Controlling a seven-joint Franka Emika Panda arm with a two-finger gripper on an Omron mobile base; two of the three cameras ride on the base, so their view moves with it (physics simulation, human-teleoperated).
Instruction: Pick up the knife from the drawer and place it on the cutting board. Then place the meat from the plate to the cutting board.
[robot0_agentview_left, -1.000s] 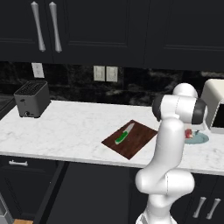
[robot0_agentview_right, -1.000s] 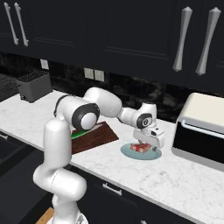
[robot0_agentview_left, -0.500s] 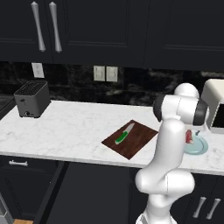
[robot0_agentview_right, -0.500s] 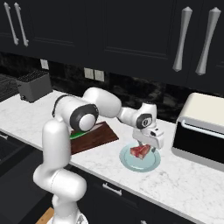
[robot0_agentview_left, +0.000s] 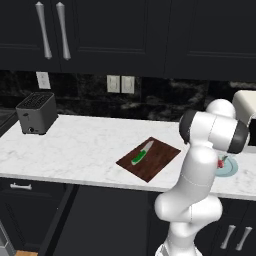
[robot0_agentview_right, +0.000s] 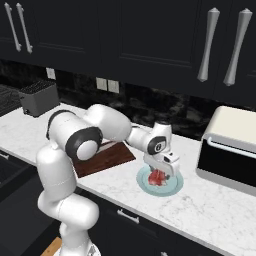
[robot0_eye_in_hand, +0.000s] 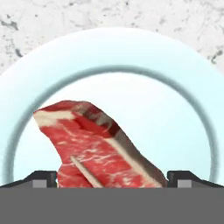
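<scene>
The meat (robot0_eye_in_hand: 98, 144), a flat red-pink raw steak piece with whitish fat streaks, lies on the round pale blue-green plate (robot0_eye_in_hand: 144, 57) in my hand view. I see it between the two dark fingertips (robot0_eye_in_hand: 41, 178), which stand at either side of it, so the jaws are spread wide with nothing pinched. The steak's lower edge runs down to the fingertips; I cannot tell whether they touch it. White marble bench (robot0_eye_in_hand: 52, 19) shows beyond the plate rim.

From the left base view, I find the small knife (robot0_agentview_left: 141, 153) with its bright green handle and pale blade lying on the dark reddish-brown wooden cutting board (robot0_agentview_left: 162, 161), near the middle of the bench. The white arm (robot0_agentview_left: 200, 170) covers most of the plate; a sliver of it and a red spot of meat peek out to the arm's right. A grey toaster (robot0_agentview_left: 36, 113) sits far left.

From the right base view, the gripper (robot0_agentview_right: 159, 176) points down over the plate, right above the meat, with the cutting board just beside the plate. A pale microwave (robot0_agentview_right: 230, 147) stands at the right.
</scene>
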